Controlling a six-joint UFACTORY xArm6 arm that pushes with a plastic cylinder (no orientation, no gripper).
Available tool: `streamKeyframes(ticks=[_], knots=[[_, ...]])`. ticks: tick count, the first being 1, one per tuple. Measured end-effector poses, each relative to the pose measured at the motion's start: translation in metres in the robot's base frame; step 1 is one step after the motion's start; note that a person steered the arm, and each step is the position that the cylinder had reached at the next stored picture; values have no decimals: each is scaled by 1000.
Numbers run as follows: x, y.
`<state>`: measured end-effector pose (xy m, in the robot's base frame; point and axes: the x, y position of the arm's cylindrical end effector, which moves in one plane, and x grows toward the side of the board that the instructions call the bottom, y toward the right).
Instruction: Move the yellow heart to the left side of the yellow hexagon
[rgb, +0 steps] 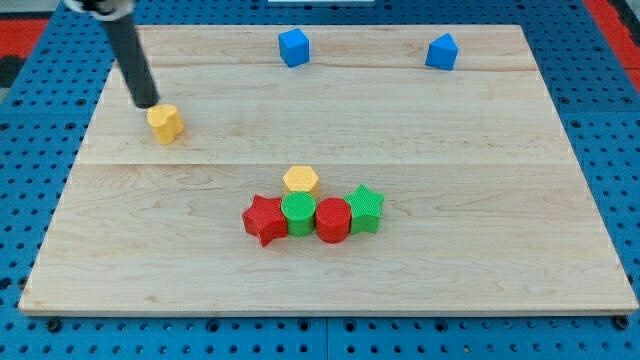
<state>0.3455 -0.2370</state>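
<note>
My tip (147, 103) is the bottom end of a straight dark rod, so there are no jaws here to be spread or pressed together; it can only push. The tip sits just beside the yellow heart (165, 123), up and a little toward the view's left of it, so close that I cannot tell if they touch. The yellow heart is well apart from the yellow hexagon (301, 180), off toward the view's left and higher up on the wooden board (500, 250). That is the thing that matters most: the heart lies between my tip and the hexagon, so I think a push down and toward the view's right would slide the heart the right way. The spot to reach is the bare wood just to the view's left of the hexagon. Right below the hexagon sits a row of four blocks packed together: a red star (264, 219), a green round block (298, 213), a red round block (332, 220) and a green star (366, 208). The hexagon looks like it touches the green round block, and the red star sticks out near the goal spot, so the heart could bump it. Far above the hexagon, near the board's top edge, are two blue blocks (293, 47) (441, 51); their shapes are hard to make out. The top of the rod is cut off by the view's top edge, and the heart's shape is small and not easy to read.
</note>
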Motion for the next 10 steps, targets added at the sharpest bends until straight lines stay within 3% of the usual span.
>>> streamKeyframes(ticks=[2, 3, 4, 5, 7, 8, 10], knots=[[35, 97], [73, 127], [91, 137], [84, 70], [108, 57], [135, 20], [129, 112]])
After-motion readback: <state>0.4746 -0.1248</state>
